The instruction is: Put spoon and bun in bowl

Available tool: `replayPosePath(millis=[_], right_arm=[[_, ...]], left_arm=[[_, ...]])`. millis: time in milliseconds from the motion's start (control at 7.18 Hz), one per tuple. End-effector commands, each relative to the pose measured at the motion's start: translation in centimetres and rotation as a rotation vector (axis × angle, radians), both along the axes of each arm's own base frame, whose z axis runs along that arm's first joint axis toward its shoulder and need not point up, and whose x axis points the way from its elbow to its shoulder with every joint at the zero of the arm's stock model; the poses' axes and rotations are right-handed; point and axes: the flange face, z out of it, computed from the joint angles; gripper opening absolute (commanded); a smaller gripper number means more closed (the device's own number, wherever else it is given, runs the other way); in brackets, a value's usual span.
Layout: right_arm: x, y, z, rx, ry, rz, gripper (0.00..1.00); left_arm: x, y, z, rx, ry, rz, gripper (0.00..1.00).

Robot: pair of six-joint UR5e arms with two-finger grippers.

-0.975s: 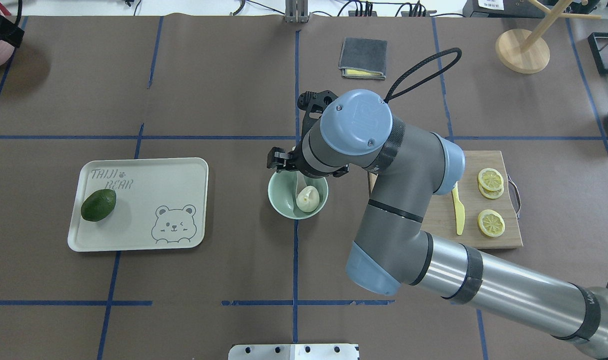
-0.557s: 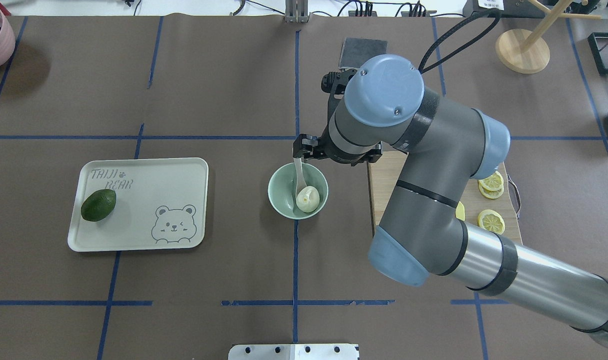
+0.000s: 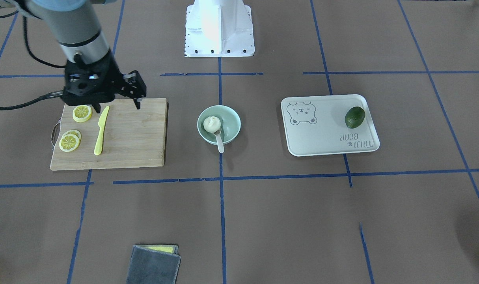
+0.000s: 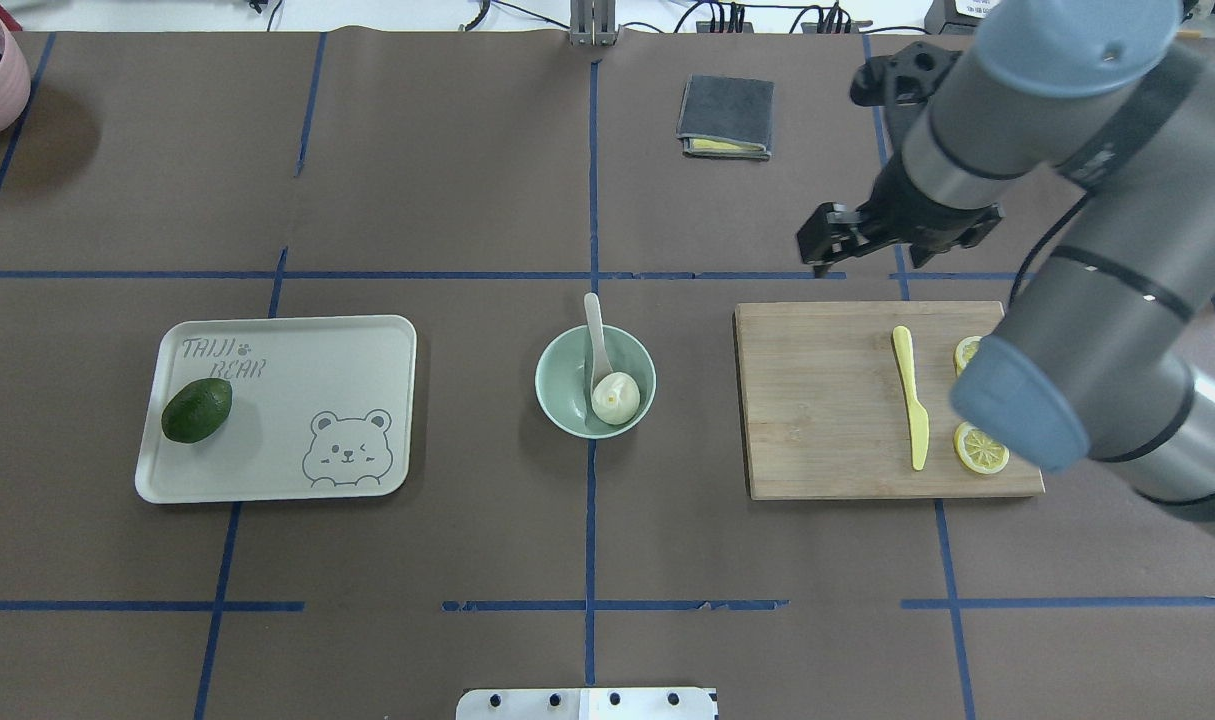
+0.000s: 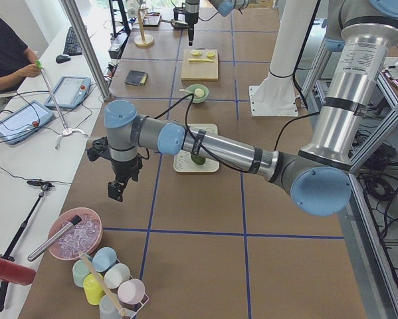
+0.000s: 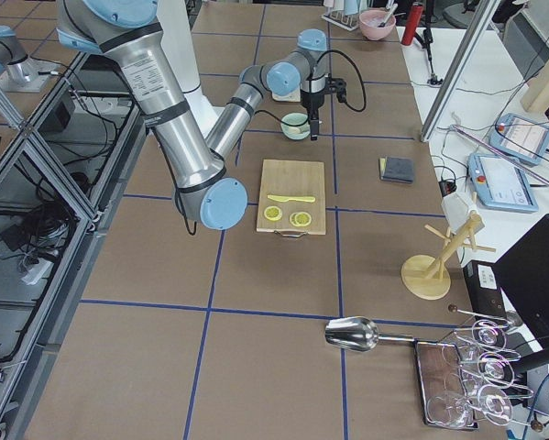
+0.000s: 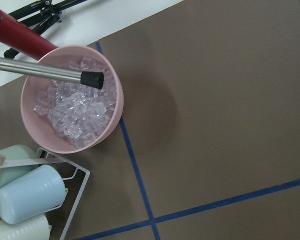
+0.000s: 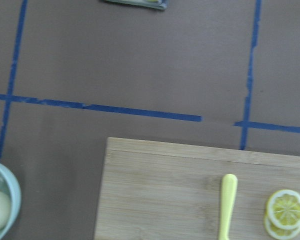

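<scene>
Watching overhead, I see bun (image 4: 615,397) and spoon (image 4: 594,330) inside the bowl (image 4: 557,388) at frame centre; front view, upper left, right hand (image 3: 117,104) hangs spread, empty; left hand (image 5: 116,191), spread too.

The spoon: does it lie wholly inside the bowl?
No: the spoon rests in the bowl, but its handle sticks out past the rim.

- Right arm comes in from the right edge of the overhead view, elbow bent, wrist turned straight down
- Right claw (image 3: 117,104) hangs above the counter, fingers spread wide, nothing between them
- Left arm stretches far out to the robot's left
- Left claw (image 5: 116,191) points down; it is spread
</scene>
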Motion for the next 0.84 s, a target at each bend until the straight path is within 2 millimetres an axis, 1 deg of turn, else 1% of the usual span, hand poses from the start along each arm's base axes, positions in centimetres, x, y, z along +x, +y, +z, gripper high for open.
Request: replayPosePath(millis=[0,139,279,418,557,697], right_arm=[[13.8,-1.3,10.5,0.005,0.003,-0.085,1.0],[19.5,-1.8,14.5,0.042,0.004,-0.124,1.0],[23.3,-2.1,18.6,0.027,0.014,-0.129,1.0],[26.5,-1.6,24.3,0.031,0.026,-0.2,1.0],[31.3,-1.2,28.2,0.044,0.02,-0.207,1.0],[33.1,-0.1,31.3,0.036,0.009,-0.227,1.0]], left_arm=[[-0.6,0.7,1.4,-0.016,0.017,0.007,1.0],[-0.8,1.7,2.9,-0.037,0.02,0.006,1.0],[-0.8,2.1,3.4,-0.048,0.026,0.005,1.0],[-0.8,2.9,4.3,-0.062,0.035,0.006,1.0],[-0.7,3.3,4.8,-0.075,0.047,0.008,1.0],[-2.0,4.9,6.7,-0.104,0.05,-0.017,1.0]])
